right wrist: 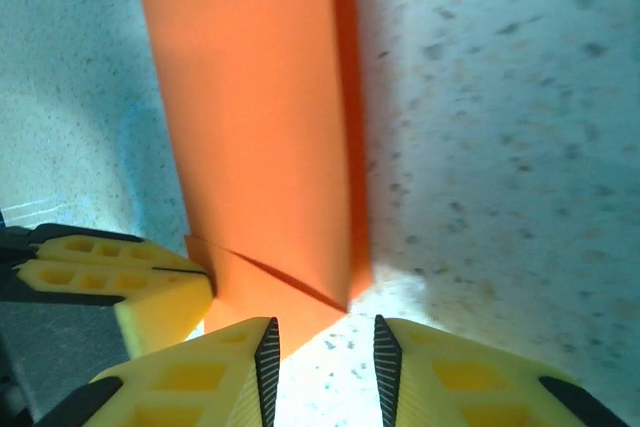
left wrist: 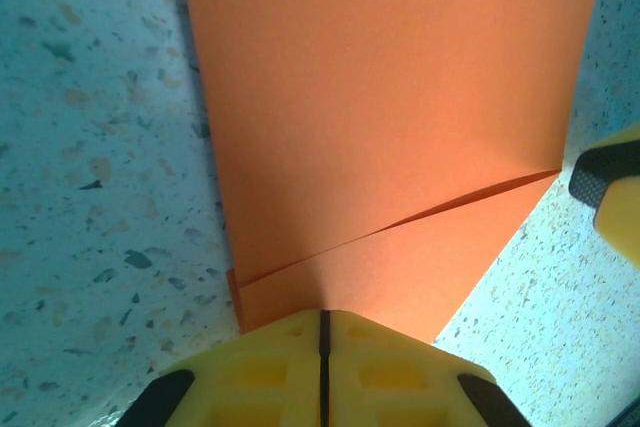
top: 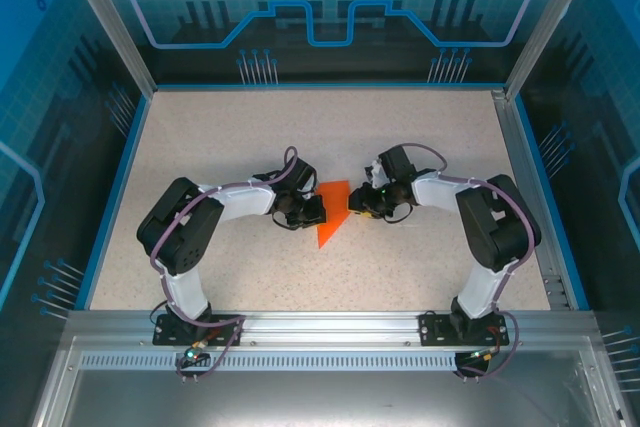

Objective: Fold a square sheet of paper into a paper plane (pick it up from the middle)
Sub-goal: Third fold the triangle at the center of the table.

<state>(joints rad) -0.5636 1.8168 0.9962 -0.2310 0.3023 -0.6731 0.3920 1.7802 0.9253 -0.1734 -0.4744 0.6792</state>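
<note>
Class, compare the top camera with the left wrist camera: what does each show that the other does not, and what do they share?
Top: both whole arms, left arm and right arm, and the blue walls. Left wrist: the slanted flap edge across the paper, and the left gripper shut at its near edge. Both: the orange paper on the speckled table, with the right gripper near it.

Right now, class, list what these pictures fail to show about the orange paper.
- Top view: orange paper creases too small; side edges covered by left hand and right hand.
- Left wrist: its far end cut off by the top edge.
- Right wrist: its near tip hidden behind a finger.
</note>
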